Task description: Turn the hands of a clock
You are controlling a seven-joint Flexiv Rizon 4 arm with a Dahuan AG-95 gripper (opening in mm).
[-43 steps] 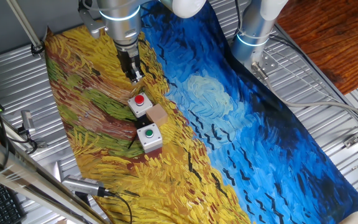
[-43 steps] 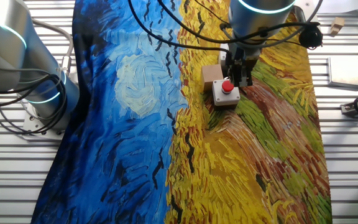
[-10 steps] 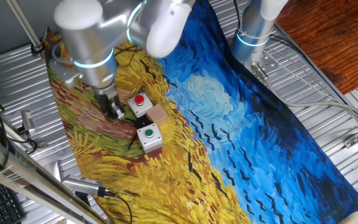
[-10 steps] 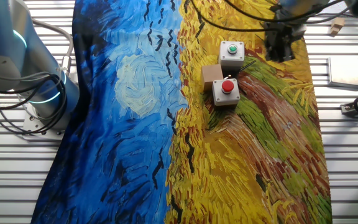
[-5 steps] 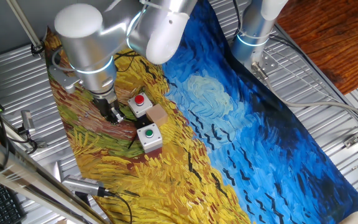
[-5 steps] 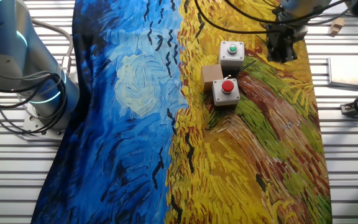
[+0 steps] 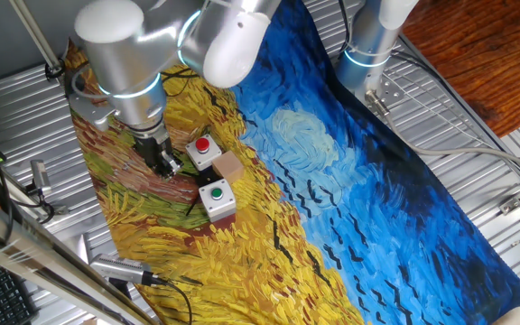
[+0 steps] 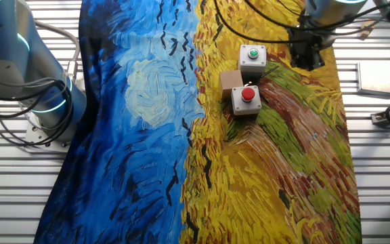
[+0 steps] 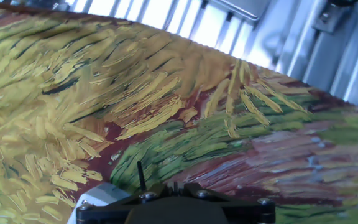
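No clock or clock hands show in any view. My gripper [image 7: 164, 164] hangs low over the painted cloth, just left of the red-button box [image 7: 204, 150] and apart from it. In the other fixed view the gripper [image 8: 308, 58] is to the right of the green-button box [image 8: 252, 57]. Its fingers look closed together with nothing between them. The hand view shows the gripper's black base at the bottom edge, cloth beyond it, and a white box corner [image 9: 102, 193].
A small tan block [image 7: 230, 166] lies between the two button boxes, and the green-button box [image 7: 216, 199] sits nearer the front. A thin black wire [image 7: 193, 206] lies by it. Ribbed metal table [image 7: 477, 135] surrounds the cloth. A second arm's base [image 8: 26, 81] stands beside it.
My gripper has left the spot above the red-button box and moved left to the cloth beside the boxes. In the last second it shifted only slightly.
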